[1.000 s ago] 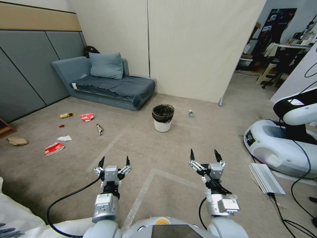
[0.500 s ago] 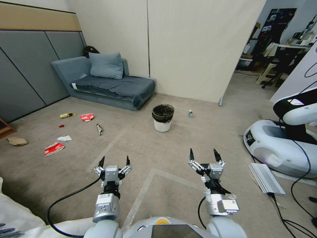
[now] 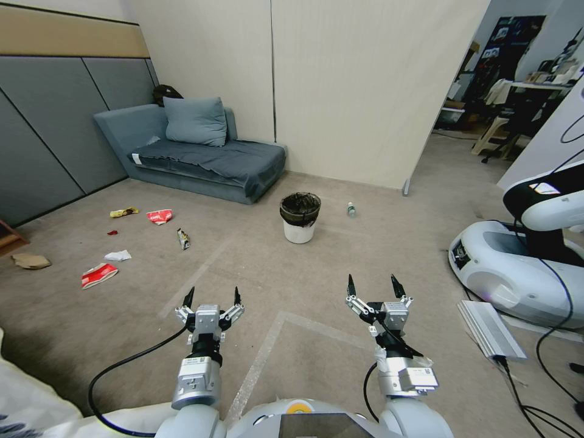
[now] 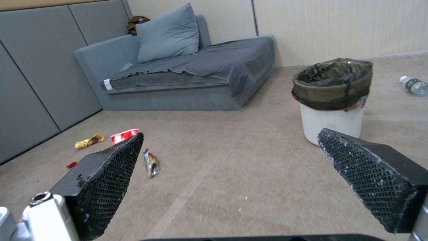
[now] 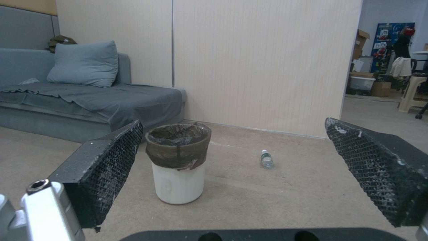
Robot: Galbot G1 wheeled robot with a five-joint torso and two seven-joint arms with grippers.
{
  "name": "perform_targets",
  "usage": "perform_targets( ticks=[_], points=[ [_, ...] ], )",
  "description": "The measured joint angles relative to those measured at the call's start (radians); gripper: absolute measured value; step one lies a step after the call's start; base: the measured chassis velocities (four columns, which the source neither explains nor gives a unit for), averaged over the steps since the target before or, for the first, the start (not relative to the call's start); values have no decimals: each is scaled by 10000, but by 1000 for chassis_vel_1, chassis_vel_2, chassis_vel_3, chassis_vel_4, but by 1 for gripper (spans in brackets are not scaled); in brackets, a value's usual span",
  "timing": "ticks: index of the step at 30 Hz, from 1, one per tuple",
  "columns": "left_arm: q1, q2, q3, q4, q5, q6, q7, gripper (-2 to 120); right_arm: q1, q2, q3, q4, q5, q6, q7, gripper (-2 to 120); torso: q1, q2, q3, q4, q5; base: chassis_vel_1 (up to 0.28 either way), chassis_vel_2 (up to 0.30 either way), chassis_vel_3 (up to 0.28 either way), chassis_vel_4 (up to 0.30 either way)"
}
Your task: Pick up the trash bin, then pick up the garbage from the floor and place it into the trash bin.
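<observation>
Right gripper (image 3: 371,286) held spread, empty, high over floor | left gripper (image 3: 212,297) likewise | trash bin (image 3: 300,217) upright ahead, well apart | judged light, stiff; slippery bag liner; rim hold advised.

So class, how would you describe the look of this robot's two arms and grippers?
Both arms are silver-grey metal with black joints. The left gripper and right gripper each have two pointed black fingers with mesh-textured pads. A black cable loops from the left arm.
</observation>
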Motion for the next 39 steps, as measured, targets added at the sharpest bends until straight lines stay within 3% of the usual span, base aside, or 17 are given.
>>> perform_targets(
  ticks=[39],
  points=[
    [-16, -23, 80, 8, 199, -110, 32, 100, 45, -4, -1, -187, 15, -3, 24, 100, 2, -1, 1, 1, 6, -205, 207, 199, -206]
  ],
)
